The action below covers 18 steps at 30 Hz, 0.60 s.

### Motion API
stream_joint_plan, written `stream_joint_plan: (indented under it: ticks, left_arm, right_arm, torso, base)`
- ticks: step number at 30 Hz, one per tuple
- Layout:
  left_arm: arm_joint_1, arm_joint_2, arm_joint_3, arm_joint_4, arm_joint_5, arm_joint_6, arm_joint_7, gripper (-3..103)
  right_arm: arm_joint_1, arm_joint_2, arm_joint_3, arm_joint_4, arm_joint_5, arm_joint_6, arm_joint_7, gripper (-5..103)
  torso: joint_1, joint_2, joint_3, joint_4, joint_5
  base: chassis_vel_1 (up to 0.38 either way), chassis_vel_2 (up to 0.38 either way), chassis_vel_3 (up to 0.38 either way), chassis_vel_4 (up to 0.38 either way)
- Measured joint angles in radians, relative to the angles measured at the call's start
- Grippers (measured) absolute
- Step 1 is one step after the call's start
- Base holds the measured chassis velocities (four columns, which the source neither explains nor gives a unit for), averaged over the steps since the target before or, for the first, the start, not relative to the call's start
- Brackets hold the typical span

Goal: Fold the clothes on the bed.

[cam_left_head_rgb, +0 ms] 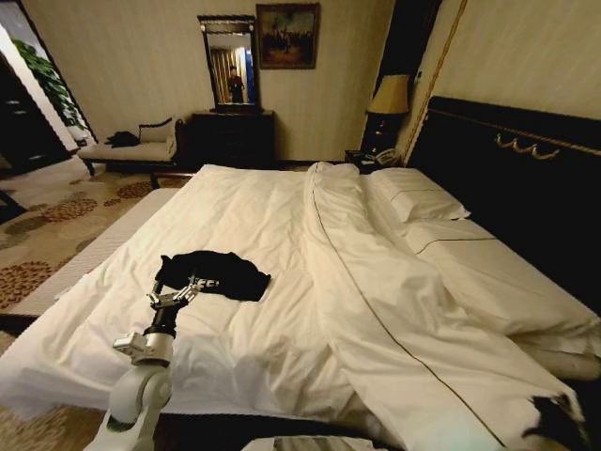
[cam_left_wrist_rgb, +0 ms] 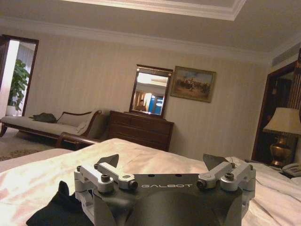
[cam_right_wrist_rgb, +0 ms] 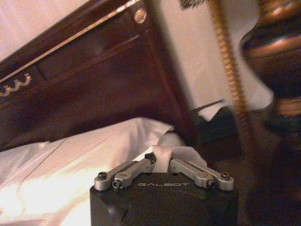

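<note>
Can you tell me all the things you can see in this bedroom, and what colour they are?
T-shirt: one, black with white letters, crumpled on the bed.
Bed: one, white covers, dark headboard.
Pillows: white, by the headboard.
Lamp: one, pale shade, beside the bed.
Dresser: one, dark, with mirror, far wall.
Painting: one, above the dresser.
Chaise: one, pale, left.
Left hand: open, at the shirt's near edge.
Right hand: shut, near the headboard.

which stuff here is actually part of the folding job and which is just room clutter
Part of the job:
black T-shirt, crumpled on the duvet
bed
left gripper, open at the shirt's near edge
right gripper, shut, near the headboard

Just lying about:
chaise longue
dresser with mirror
painting
bedside lamp
</note>
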Motion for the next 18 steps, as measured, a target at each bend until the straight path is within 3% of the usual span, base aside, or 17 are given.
stream_joint_plan:
  ticks: [4, 10, 18]
  left_arm:
    - [0.015, -0.015, -0.019, -0.004, 0.008, -0.007, -0.001, 100]
    - [0.015, -0.017, -0.015, -0.003, 0.012, -0.007, -0.002, 100]
    - [0.028, -0.018, -0.034, -0.01, 0.014, -0.008, -0.003, 100]
  right_arm:
    - [-0.026, -0.001, -0.093, 0.04, -0.107, 0.006, 0.12, 1]
    - [-0.003, -0.002, -0.161, -0.019, -0.188, 0.002, 0.186, 1]
    - [0.086, -0.003, -0.187, -0.194, -0.108, -0.021, 0.189, 1]
  torso:
    - [0.0, 0.0, 0.0, 0.0007, -0.0001]
    - [0.0, 0.0, 0.0, 0.0002, 0.0]
    - [0.0, 0.0, 0.0, 0.0002, 0.0001]
  base:
    - [0.0, 0.0, 0.0, 0.0]
    - [0.0, 0.0, 0.0, 0.0]
    - [0.0, 0.0, 0.0, 0.0]
